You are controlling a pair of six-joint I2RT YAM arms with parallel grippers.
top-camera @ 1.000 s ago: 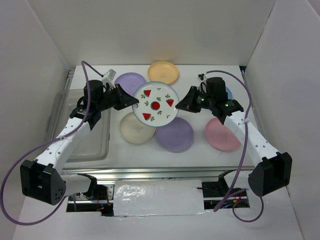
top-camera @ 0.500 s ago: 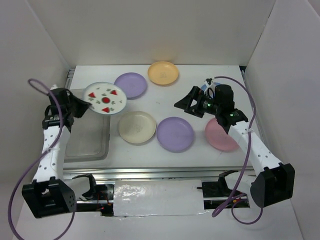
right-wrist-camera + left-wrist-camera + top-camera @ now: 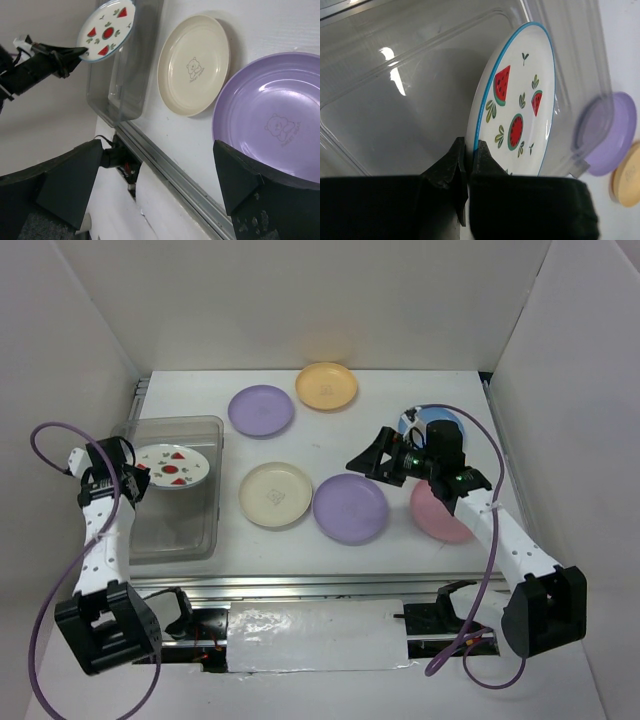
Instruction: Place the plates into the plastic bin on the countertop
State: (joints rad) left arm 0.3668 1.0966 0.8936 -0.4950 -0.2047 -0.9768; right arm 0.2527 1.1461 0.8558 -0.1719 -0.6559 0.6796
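Care matters now: my left hand [image 3: 468, 150] pinches the rim of the fruit-pattern plate [image 3: 517, 110], tilted over the plastic bin [image 3: 180, 530]. I should lower it and make it flat before I release. My right hand [image 3: 368, 455] is wide and empty.

Left tool [image 3: 138, 470] clamped, right tool [image 3: 368, 451] agape

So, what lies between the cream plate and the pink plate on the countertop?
The nearer lilac plate lies between the cream plate and the pink plate; the top view shows this.
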